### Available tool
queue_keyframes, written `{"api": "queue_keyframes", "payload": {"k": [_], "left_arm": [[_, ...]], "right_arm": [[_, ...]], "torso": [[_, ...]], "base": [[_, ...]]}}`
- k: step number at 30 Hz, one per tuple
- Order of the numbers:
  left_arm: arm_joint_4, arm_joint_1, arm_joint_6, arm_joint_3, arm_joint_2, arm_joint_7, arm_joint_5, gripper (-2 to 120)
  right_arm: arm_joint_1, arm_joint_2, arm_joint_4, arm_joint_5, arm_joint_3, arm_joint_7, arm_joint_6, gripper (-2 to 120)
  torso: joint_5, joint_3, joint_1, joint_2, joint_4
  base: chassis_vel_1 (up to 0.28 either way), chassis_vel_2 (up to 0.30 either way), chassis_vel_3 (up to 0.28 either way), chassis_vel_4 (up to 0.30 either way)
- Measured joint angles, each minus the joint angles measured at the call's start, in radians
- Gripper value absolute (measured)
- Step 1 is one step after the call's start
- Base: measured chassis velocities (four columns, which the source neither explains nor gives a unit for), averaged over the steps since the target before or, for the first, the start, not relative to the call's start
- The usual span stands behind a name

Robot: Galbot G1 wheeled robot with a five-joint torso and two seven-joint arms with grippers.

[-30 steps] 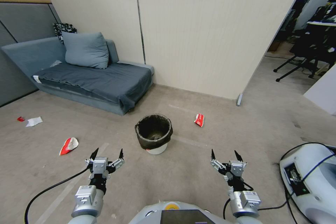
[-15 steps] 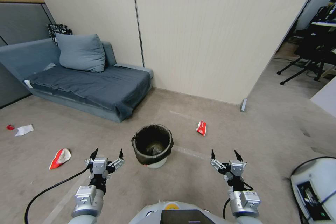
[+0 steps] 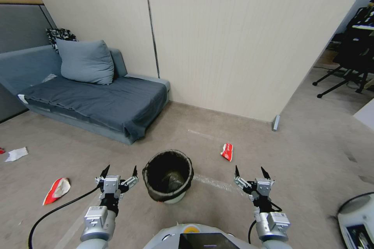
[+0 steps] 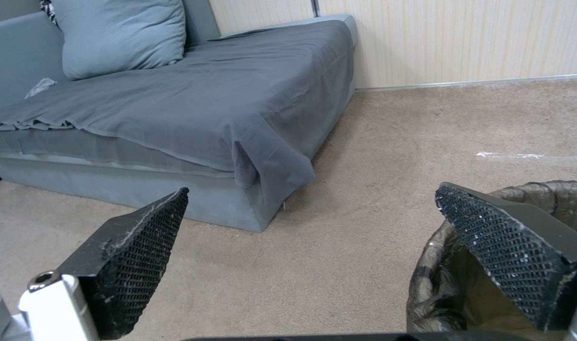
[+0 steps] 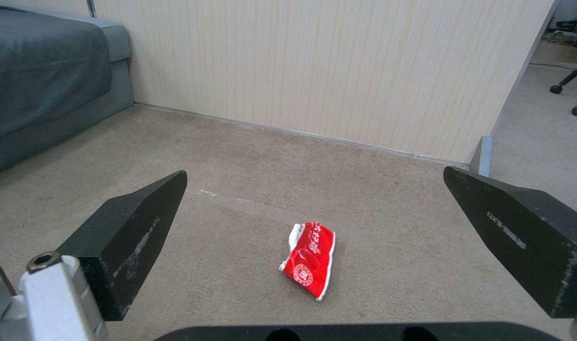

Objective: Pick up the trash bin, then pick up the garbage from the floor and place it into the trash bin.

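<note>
View shifted nearer trash bin [image 3: 168, 176] since earlier frame; bin seen upright on floor between left claw [image 3: 119, 171] and right claw [image 3: 252, 172], both spread, empty; red wrapper [image 3: 227, 151] beyond right claw

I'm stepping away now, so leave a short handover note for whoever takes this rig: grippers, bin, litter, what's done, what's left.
Left gripper: open, empty, raised beside the trash bin.
Right gripper: open, empty, facing the red wrapper.
Bin stands on the carpet just ahead, between both arms, not grasped.
More litter to the left: a red-and-white wrapper and a white scrap.
Done: nothing.
Left: lift the bin, collect the litter.
</note>
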Motion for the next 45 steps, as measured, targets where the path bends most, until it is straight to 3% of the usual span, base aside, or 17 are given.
{"api": "queue_keyframes", "payload": {"k": [10, 11, 12, 15, 21, 24, 27, 38, 45], "left_arm": [[0.000, -0.046, 0.097, -0.008, 0.044, 0.049, -0.044, 100], [0.000, -0.067, 0.149, -0.013, 0.046, 0.073, -0.049, 100], [0.000, -0.067, 0.149, -0.013, 0.046, 0.073, -0.049, 100], [-0.005, -0.112, 0.292, -0.015, 0.046, 0.131, -0.068, 100], [0.000, -0.148, 0.376, -0.008, 0.067, 0.144, -0.086, 100], [-0.012, -0.176, 0.500, 0.009, 0.094, 0.131, -0.209, 100], [-0.012, -0.199, 0.538, 0.027, 0.117, 0.126, -0.240, 100], [0.076, -0.304, 0.560, 0.136, 0.213, 0.115, -0.220, 100], [0.126, -0.344, 0.558, 0.165, 0.211, 0.097, -0.201, 100]], "right_arm": [[0.000, 0.000, -0.001, 0.000, 0.000, 0.000, 0.001, 100], [0.000, 0.000, -0.001, 0.000, 0.000, 0.000, 0.001, 100], [0.000, 0.000, -0.001, 0.000, 0.000, 0.000, 0.001, 100], [0.001, 0.000, -0.001, 0.001, 0.000, 0.000, 0.001, 100], [0.014, 0.000, -0.012, 0.021, 0.002, 0.015, -0.020, 100], [0.023, 0.000, -0.021, 0.039, 0.005, 0.028, -0.039, 100], [0.024, 0.000, -0.021, 0.039, 0.006, 0.028, -0.040, 100], [0.062, 0.000, -0.064, 0.046, 0.002, 0.058, -0.114, 100], [0.094, 0.000, -0.107, 0.043, 0.004, 0.079, -0.114, 100]], "torso": [[0.0000, 0.000, 0.000, 0.000, -0.0003], [0.0000, 0.000, 0.000, 0.000, -0.0003], [0.0000, 0.000, 0.000, 0.000, -0.0003], [0.0000, 0.000, 0.000, 0.000, -0.0001], [-0.0001, 0.000, 0.000, 0.000, -0.0002], [0.0001, 0.000, 0.000, 0.000, 0.0000], [-0.0001, 0.000, 0.000, 0.000, -0.0002], [0.0001, 0.000, 0.000, 0.000, -0.0002], [0.0001, 0.000, 0.000, 0.000, 0.0000]], "base": [[0.000, 0.000, 0.000, 0.000], [0.000, 0.000, 0.000, 0.000], [0.000, 0.000, 0.000, 0.000], [0.000, 0.000, 0.000, 0.000], [0.000, 0.000, 0.000, 0.000], [0.000, 0.000, 0.000, 0.000], [0.000, 0.000, 0.000, 0.000], [0.000, 0.000, 0.000, 0.000], [0.000, 0.000, 0.000, 0.000]]}}
